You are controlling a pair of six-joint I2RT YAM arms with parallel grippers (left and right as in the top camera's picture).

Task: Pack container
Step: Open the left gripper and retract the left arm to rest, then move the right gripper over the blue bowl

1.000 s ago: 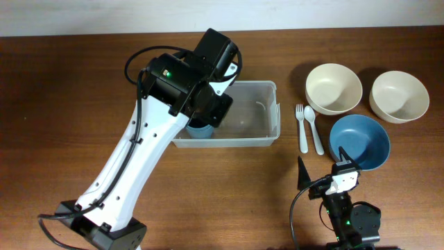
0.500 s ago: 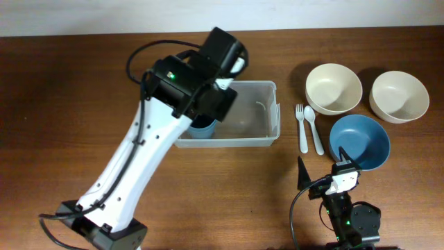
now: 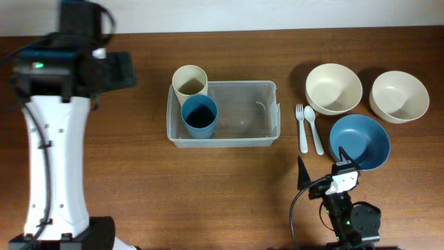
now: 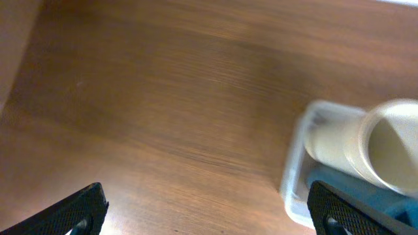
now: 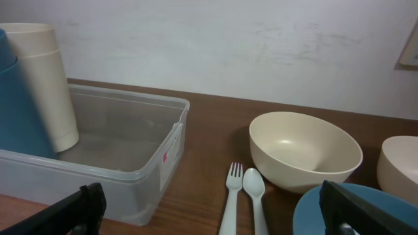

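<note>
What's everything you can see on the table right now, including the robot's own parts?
container: one, clear plastic, middle of the table
cream cups: two, stacked, cream, upright in the container's left end, far corner
blue cups: two, stacked, blue, upright in the container's left end, in front of the cream cups
cream bowls: two, cream, side by side at the right
blue bowl: one, blue, in front of the cream bowls
fork: one, white, between container and bowls
spoon: one, white, just right of the fork
table: one, brown wood
left gripper: one, black, open, left of the container
right gripper: one, black, open, near edge
</note>
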